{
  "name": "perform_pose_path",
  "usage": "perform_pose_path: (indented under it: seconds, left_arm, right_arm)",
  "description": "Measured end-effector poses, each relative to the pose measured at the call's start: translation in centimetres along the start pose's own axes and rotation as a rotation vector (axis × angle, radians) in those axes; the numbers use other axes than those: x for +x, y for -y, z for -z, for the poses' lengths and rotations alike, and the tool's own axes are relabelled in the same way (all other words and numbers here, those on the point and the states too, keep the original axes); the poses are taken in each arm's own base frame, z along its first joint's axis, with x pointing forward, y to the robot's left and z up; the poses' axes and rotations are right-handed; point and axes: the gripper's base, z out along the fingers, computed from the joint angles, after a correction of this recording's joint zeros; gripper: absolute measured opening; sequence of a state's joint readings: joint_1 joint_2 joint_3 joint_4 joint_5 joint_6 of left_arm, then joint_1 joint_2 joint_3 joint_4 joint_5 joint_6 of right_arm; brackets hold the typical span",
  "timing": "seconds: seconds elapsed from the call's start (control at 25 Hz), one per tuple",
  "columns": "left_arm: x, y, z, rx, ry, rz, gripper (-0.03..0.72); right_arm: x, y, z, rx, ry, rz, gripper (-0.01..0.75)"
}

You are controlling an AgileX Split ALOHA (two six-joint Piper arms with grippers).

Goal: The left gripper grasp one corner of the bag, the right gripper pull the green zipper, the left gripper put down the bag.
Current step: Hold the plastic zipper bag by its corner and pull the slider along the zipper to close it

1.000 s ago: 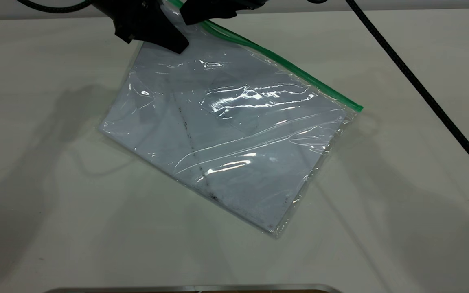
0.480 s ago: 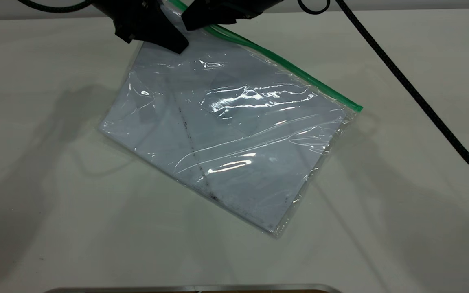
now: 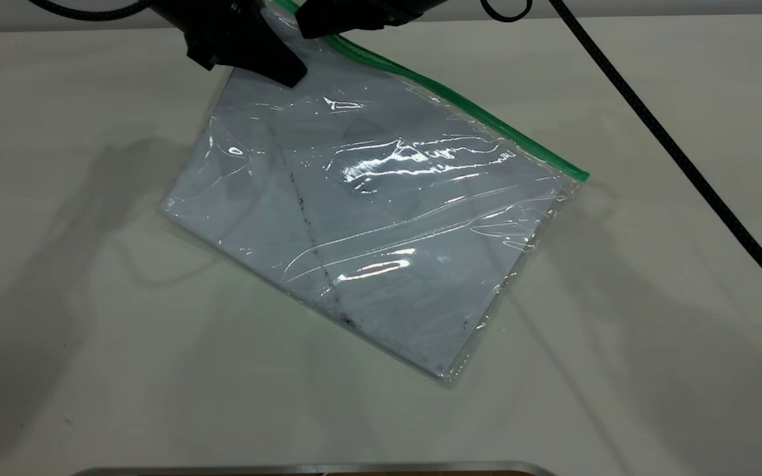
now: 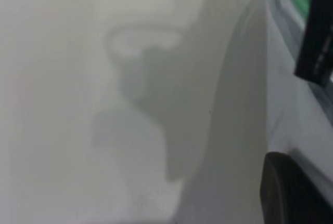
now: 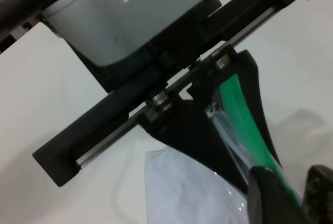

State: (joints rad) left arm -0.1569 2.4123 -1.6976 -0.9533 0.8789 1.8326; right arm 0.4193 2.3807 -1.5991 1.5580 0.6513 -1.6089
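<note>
Lying flat and turned at an angle on the white table (image 3: pixel 619 396): the bag (image 3: pixel 368 218), its near part on the surface, its far corner (image 3: pixel 275 20) lifted. Pinching that corner from the far left: the left gripper (image 3: pixel 258 49), fingers pressed together on the plastic. Just beside it to the right, closing on the green zipper (image 3: pixel 460 102) (image 5: pixel 242 115): the right gripper (image 3: pixel 328 23) (image 5: pixel 289 193).

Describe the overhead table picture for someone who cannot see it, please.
A clear plastic bag holding white paper lies tilted on a white table, its far corner held up by the left gripper. The right gripper sits beside it at the green zipper, a black cable trailing away.
</note>
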Motion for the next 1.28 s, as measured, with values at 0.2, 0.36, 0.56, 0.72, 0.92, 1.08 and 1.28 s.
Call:
perform_pose_path:
  seconds: [0.2, 0.36, 0.56, 0.72, 0.92, 1.08, 1.28]
  left_arm:
    - [0.0, 0.0, 0.0, 0.001, 0.002, 0.001, 0.054]
    - [0.1, 0.0, 0.2, 0.007, 0.008, 0.007, 0.054]
    - [0.7, -0.1, 1.0, 0.031, 0.033, 0.034, 0.054]
    - [1.2, -0.4, 2.1, 0.034, 0.098, 0.076, 0.054]
    - [1.3, -0.9, 3.1, 0.008, 0.192, 0.095, 0.054]
    - [1.3, -1.1, 3.6, 0.002, 0.241, 0.100, 0.054]
    - [1.4, -1.3, 3.8, -0.007, 0.267, 0.110, 0.054]
  right_arm:
    - [0.0, 0.0, 0.0, 0.000, 0.000, 0.007, 0.037]
    - [0.0, 0.0, 0.0, 0.001, -0.001, 0.024, 0.037]
    - [0.0, 0.1, 0.0, 0.005, 0.000, 0.034, 0.037]
    - [0.0, 0.6, 0.4, 0.019, -0.002, 0.037, 0.037]
    - [0.0, 1.9, 1.0, 0.064, -0.002, 0.043, 0.037]
    - [0.2, 2.6, 1.3, 0.085, -0.003, 0.067, 0.037]
    - [1.8, 4.1, 0.9, 0.073, -0.012, 0.028, 0.037]
